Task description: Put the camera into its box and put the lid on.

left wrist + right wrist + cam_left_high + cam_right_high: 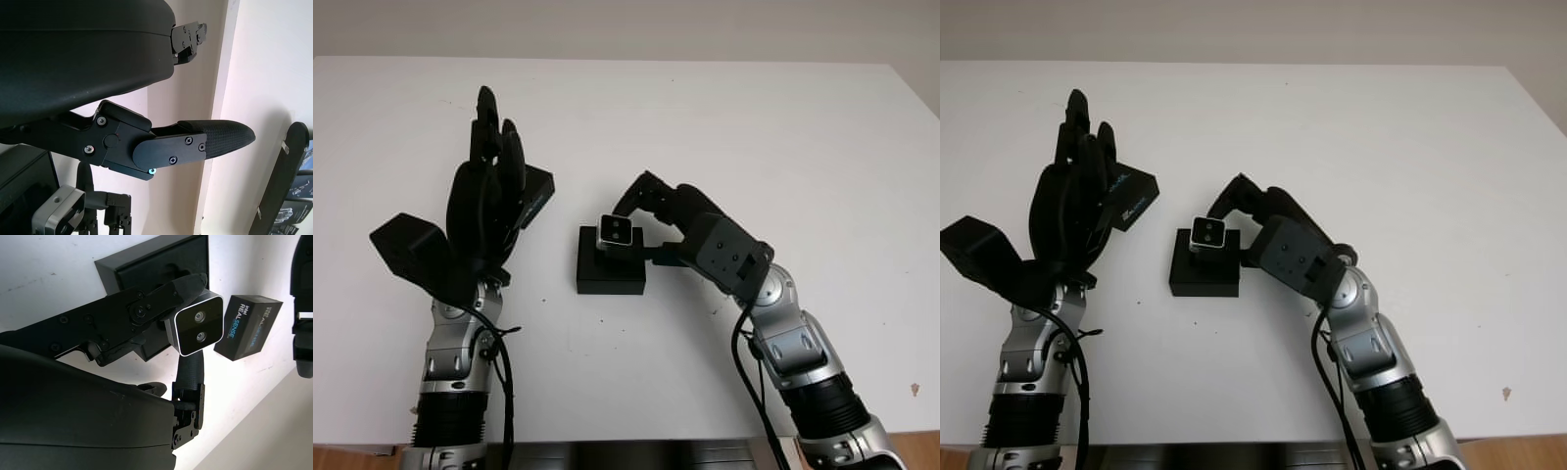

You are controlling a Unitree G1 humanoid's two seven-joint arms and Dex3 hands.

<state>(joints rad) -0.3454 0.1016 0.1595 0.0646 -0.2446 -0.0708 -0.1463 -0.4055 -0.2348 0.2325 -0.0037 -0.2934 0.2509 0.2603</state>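
the right hand [651,211] grips the small silver-framed black camera [616,232] just above the open black box base [610,262] on the white tabletop [783,147]. next, i judge, lower it in. the open left hand [487,201] hovers over the black printed lid [1128,201].

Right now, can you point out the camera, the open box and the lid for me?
camera [617,232], left eye view, on its dark front face with the two lenses.
box [610,275], left eye view, on its front wall below the camera.
lid [248,326], right wrist view, on its printed side.
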